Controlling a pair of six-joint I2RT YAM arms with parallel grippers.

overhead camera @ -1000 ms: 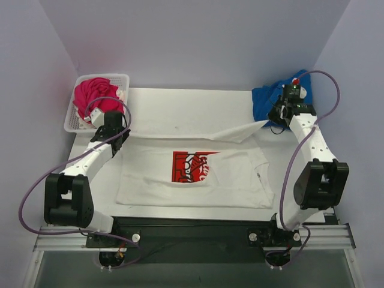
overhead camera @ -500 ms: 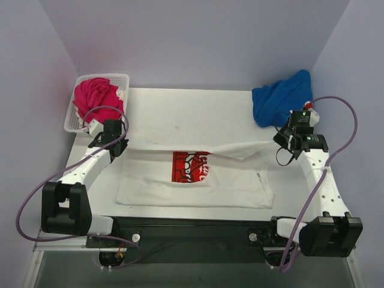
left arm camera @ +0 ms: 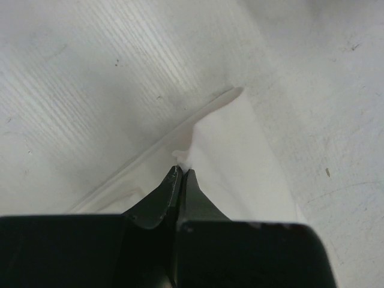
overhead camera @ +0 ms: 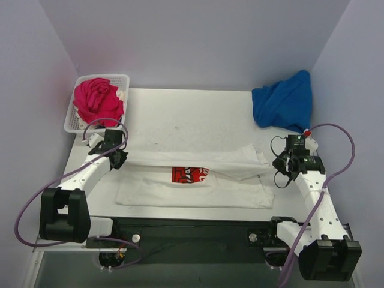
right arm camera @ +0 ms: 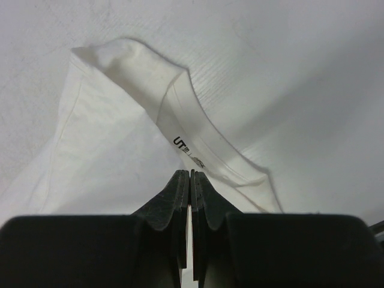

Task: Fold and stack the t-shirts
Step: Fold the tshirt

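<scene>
The large white t-shirt (overhead camera: 198, 191) lies spread at the table's near middle, its far edge folded over toward me. The fold covers most of the red chest print (overhead camera: 191, 174). My left gripper (overhead camera: 119, 158) is shut on the shirt's left corner, seen in the left wrist view (left arm camera: 182, 171). My right gripper (overhead camera: 278, 164) is shut on the shirt's cloth by the collar, just below the collar label (right arm camera: 185, 146), seen in the right wrist view (right arm camera: 190, 174). A bright blue t-shirt (overhead camera: 285, 101) lies crumpled at the far right. A magenta-pink t-shirt (overhead camera: 96, 100) fills the basket.
A white lattice basket (overhead camera: 73, 124) stands at the far left corner of the table. Bare white tabletop (overhead camera: 192, 117) lies between the basket and the blue shirt. Lilac walls close in the back and both sides.
Both grippers have moved toward the near edge, pulling the white shirt's far edge over the red print. The right gripper has come away from beside the blue shirt.
</scene>
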